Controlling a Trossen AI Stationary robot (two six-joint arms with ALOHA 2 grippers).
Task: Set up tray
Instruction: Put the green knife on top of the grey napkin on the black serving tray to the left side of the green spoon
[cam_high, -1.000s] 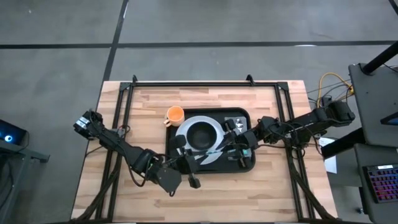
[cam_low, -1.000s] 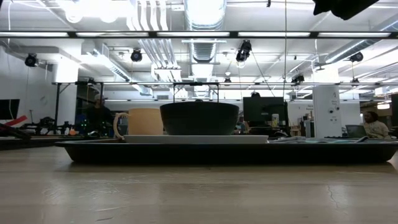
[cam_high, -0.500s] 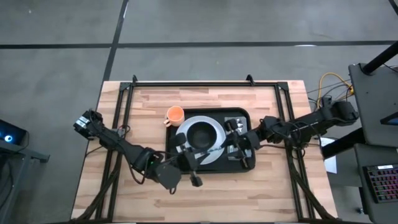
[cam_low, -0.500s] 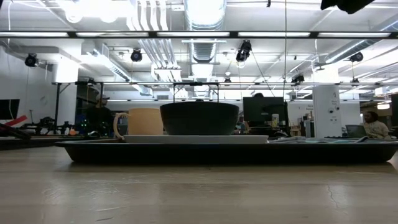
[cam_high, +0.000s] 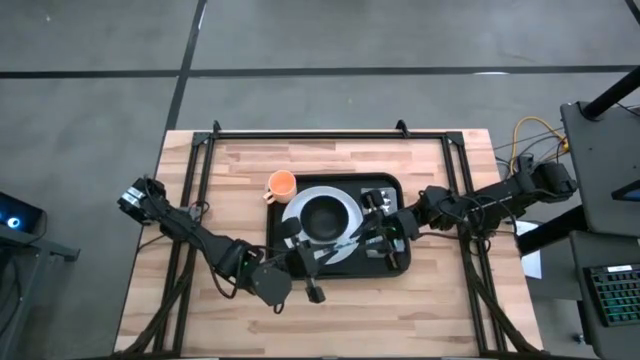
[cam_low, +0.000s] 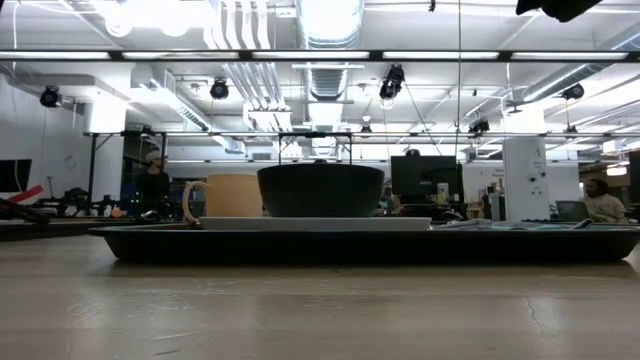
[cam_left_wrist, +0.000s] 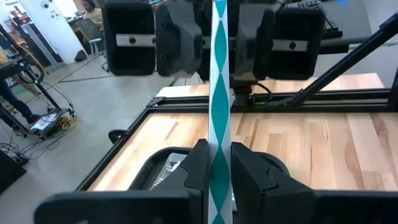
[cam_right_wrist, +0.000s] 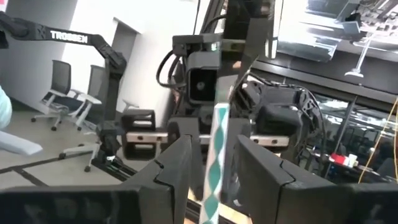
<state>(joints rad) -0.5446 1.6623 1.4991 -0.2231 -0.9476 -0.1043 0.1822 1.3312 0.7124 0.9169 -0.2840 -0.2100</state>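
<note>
A teal-and-white striped straw (cam_left_wrist: 219, 93) spans level between my two grippers above the black tray (cam_high: 340, 184). My left gripper (cam_high: 320, 257) is shut on one end of it over the tray's near edge. My right gripper (cam_high: 373, 231) faces it with its fingers on either side of the straw's other end (cam_right_wrist: 214, 155), and a gap shows on both sides. On the tray stand a white plate (cam_high: 300, 203) holding a black bowl (cam_high: 323, 215), an orange cup (cam_high: 282, 183) and a grey napkin (cam_high: 385, 192). My left gripper pinches the straw near its end (cam_left_wrist: 219, 163) between its two fingers, coming level from the table's left. The fingers lie along the straw. The straw sticks straight out from them, level and clear of the tray.
The low view shows the tray (cam_low: 300, 245), the bowl (cam_low: 320, 190) and the cup (cam_low: 225, 197) from the side. Bare wooden table lies to the left, right and near side of the tray. A black metal frame (cam_high: 300, 133) runs along the table's far edge and sides.
My right gripper has barely moved above the tray. The straw stays lifted between the two grippers.
</note>
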